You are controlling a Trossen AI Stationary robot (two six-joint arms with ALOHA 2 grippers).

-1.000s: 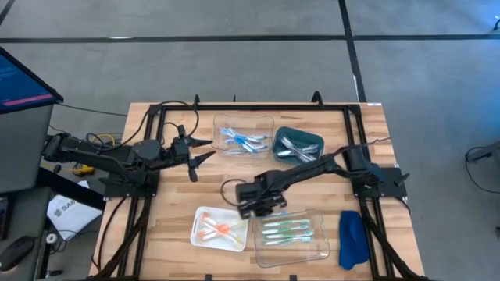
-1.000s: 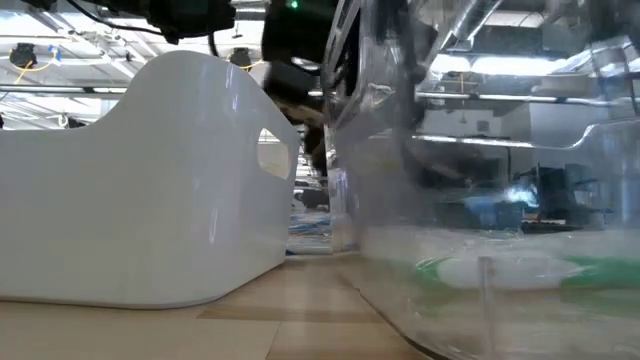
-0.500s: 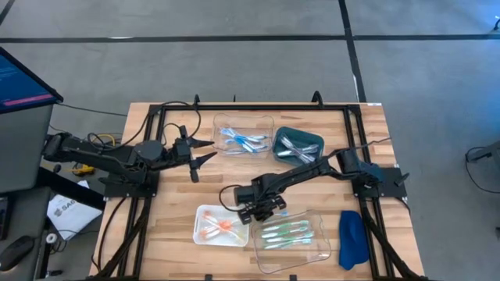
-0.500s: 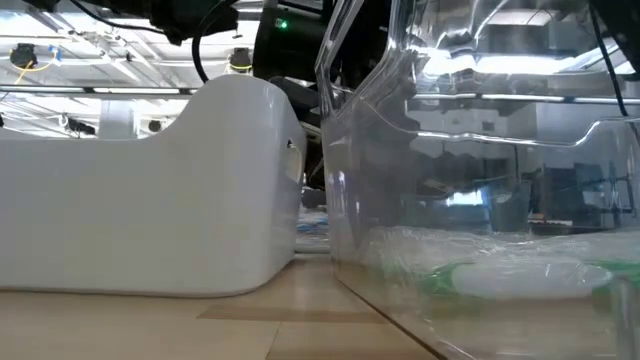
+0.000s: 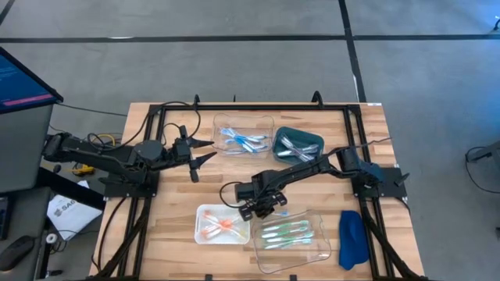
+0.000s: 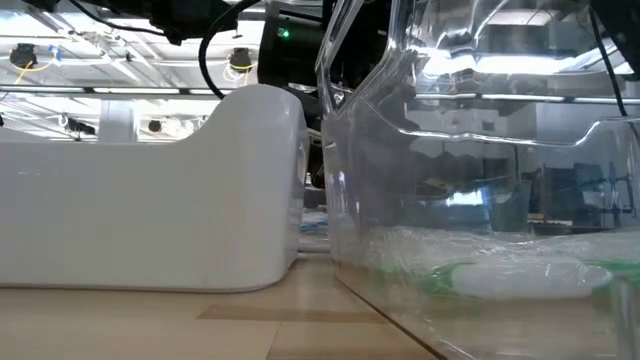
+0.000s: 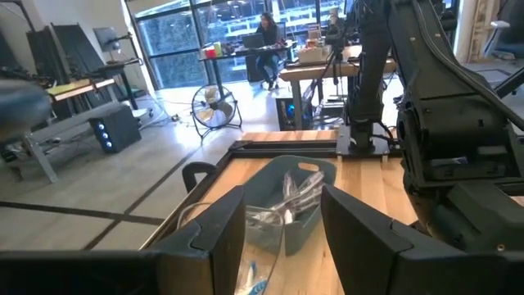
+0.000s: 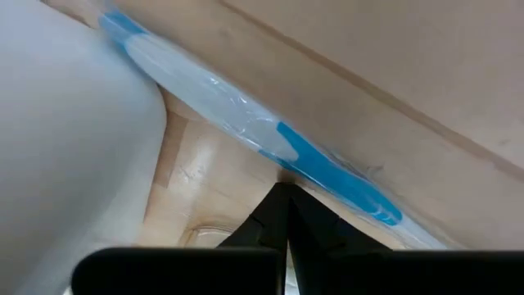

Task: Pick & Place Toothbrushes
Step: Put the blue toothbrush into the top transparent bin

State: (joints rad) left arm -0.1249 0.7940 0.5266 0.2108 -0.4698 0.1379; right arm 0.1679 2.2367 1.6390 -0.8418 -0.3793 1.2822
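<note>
A blue toothbrush in a clear wrapper [image 8: 237, 115] lies flat on the wood just behind the near clear tray [image 5: 316, 248], one end by the white tray. My right gripper [image 8: 282, 190] [image 5: 263, 208] is shut, slanting down, with its tips at that toothbrush's side. Orange toothbrushes [image 5: 219, 228] lie in the white tray and green ones [image 5: 287, 231] in the near clear tray. Blue ones [image 5: 238, 140] lie in the far clear tray, pale ones [image 5: 294, 144] in the teal tray. My left gripper [image 5: 199, 152] [image 7: 282, 198] hangs open and level over the table's left part. My right gripper's shut fingertips [image 8: 278, 197] stand against the long side of the wrapped toothbrush, beside its blue handle part [image 8: 327, 168]. They come from above on a slant, across the toothbrush. It lies flat on the table. Whether the tips pinch the wrapper's edge I cannot tell.
A blue cloth [image 5: 351, 238] lies at the near right corner. In the low view the white tray [image 6: 150, 190] and the clear tray [image 6: 480, 200] fill the foreground and hide the right gripper. Black frame rails run along the table's left and right sides.
My right gripper has sunk a little toward the wood just behind the near clear tray and stayed shut. The white tray has turned a little on the table, and the near clear tray has shifted slightly beside it.
</note>
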